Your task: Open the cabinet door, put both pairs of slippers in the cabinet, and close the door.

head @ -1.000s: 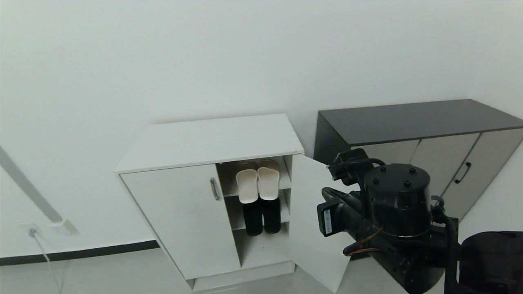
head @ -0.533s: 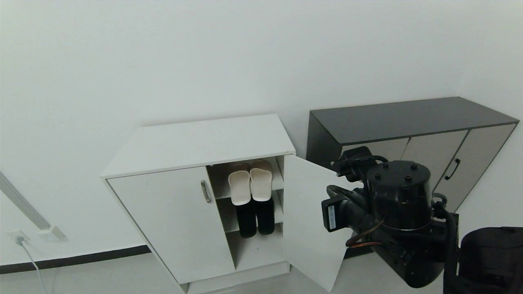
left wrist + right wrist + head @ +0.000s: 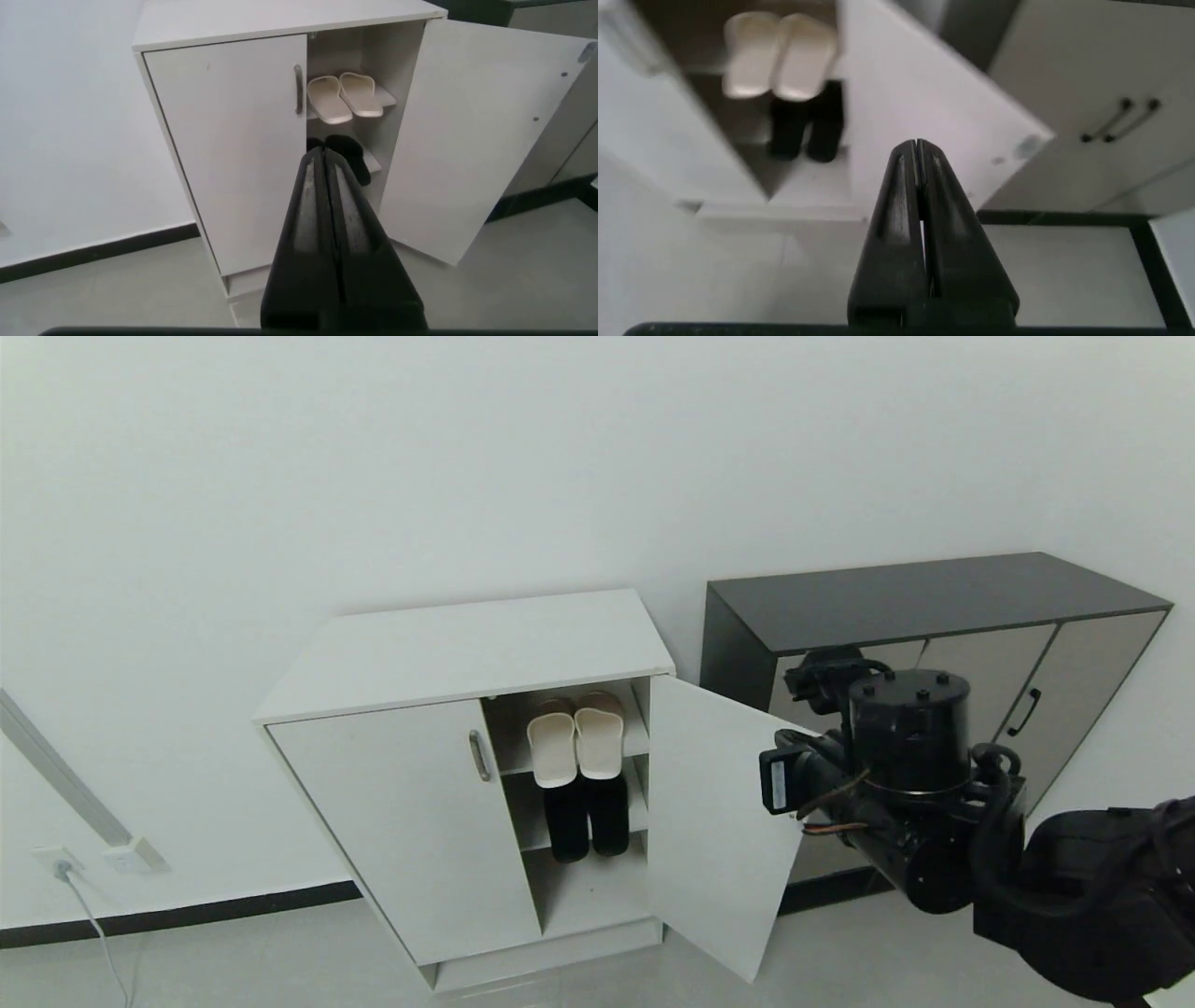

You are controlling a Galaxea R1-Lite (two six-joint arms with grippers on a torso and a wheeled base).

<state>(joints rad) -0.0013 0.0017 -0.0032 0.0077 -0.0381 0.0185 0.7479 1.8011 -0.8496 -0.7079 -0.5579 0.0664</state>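
Pressed together and empty are the jaws of both the left gripper (image 3: pixel 322 152) and the right gripper (image 3: pixel 919 146). White slippers (image 3: pixel 574 747) lie on the cabinet's (image 3: pixel 467 649) top shelf, with black slippers (image 3: pixel 583 821) on the shelf below. The cabinet's right door (image 3: pixel 719 831) hangs open, with a dark sideboard (image 3: pixel 934 593) just beside it.

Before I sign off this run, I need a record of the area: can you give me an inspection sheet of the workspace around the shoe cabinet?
Surface: grey floor; the white cabinet stands on it against the wall.
Job's things: right door open, left door shut; white slippers on the upper shelf, black slippers on the shelf below.
Clutter: nothing seen.
Grippers: left gripper shut, empty, facing the cabinet; right gripper shut, empty, pointing toward the open door.
Cables: one cable hangs from a wall socket left of the cabinet.
Surroundings: white wall; dark-topped cabinet to the right, doors shut.
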